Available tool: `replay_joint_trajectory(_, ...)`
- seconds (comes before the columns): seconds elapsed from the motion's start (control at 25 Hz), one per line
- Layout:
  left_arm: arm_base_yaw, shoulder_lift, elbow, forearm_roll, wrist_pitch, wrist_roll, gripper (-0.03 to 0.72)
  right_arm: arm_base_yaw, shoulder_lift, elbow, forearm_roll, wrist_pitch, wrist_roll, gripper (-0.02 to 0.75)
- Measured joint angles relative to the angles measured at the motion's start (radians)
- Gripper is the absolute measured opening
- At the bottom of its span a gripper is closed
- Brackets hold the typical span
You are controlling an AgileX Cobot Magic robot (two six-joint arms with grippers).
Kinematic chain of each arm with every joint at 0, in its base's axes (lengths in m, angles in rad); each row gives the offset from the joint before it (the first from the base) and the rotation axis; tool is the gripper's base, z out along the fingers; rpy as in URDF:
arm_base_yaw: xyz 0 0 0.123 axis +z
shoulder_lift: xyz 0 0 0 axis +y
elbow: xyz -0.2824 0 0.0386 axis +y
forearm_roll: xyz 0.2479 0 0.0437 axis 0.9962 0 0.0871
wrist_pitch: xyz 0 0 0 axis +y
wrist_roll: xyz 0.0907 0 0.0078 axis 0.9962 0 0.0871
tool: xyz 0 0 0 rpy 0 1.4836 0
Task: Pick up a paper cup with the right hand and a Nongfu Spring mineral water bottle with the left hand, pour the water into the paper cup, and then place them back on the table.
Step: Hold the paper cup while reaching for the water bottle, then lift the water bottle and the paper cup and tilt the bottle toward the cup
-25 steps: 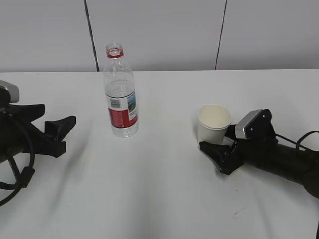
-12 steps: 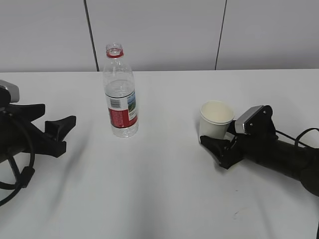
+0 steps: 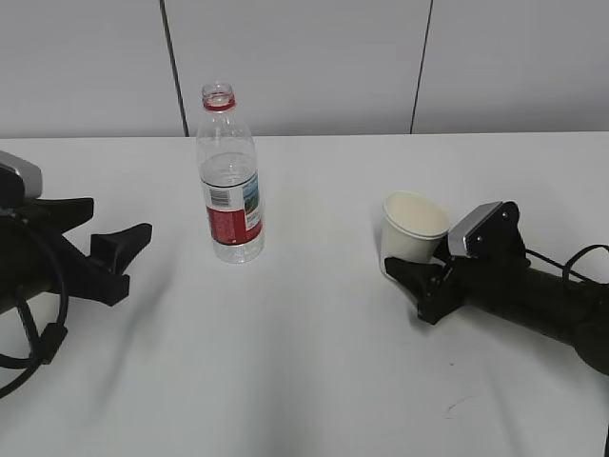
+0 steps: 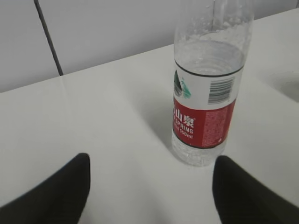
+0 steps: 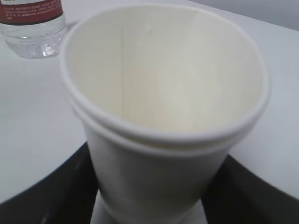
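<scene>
While my right hand (image 3: 422, 276) grips the paper cup (image 3: 412, 231) low on its wall, the cup tilts toward that arm on the right side of the white table (image 3: 304, 362); its inside looks dry. My left hand (image 3: 122, 255) sits spread and holding nothing, well left of the uncapped Nongfu Spring mineral water bottle (image 3: 228, 181); the bottle stands upright, with water (image 4: 209, 58) up to just above the label.

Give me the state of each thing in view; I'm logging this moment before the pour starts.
paper cup: empty, tilted, gripped low by the right hand.
Nongfu Spring mineral water bottle: upright, uncapped, partly filled, untouched.
left hand: open, short of the bottle.
table: bears the bottle.
</scene>
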Motion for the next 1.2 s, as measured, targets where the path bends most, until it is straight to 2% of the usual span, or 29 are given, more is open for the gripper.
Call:
replay_joint_trajectory(0.2,0.0,0.001,-0.01,0.023,-0.003,0.0,0.496,0.0,-0.018,-0.002,-0.048,-0.001,0.002,0.44)
replay_joint_trajectory(0.48,0.0,0.087,-0.104,0.082,0.025,-0.057,0.599,0.0,-0.062,-0.002,-0.07,-0.001,0.011,0.439)
replay_joint_trajectory(0.64,0.0,0.187,-0.154,0.135,-0.023,-0.094,0.639,0.0,-0.07,-0.002,-0.074,-0.001,0.011,0.439)
replay_joint_trajectory(0.92,-0.01,0.3,-0.287,0.251,-0.052,-0.183,0.645,0.0,-0.07,-0.002,-0.08,-0.001,0.011,0.438)
replay_joint_trajectory(1.2,-0.077,0.41,-0.433,0.266,0.029,-0.19,0.646,0.0,-0.07,-0.002,-0.08,-0.001,0.011,0.438)
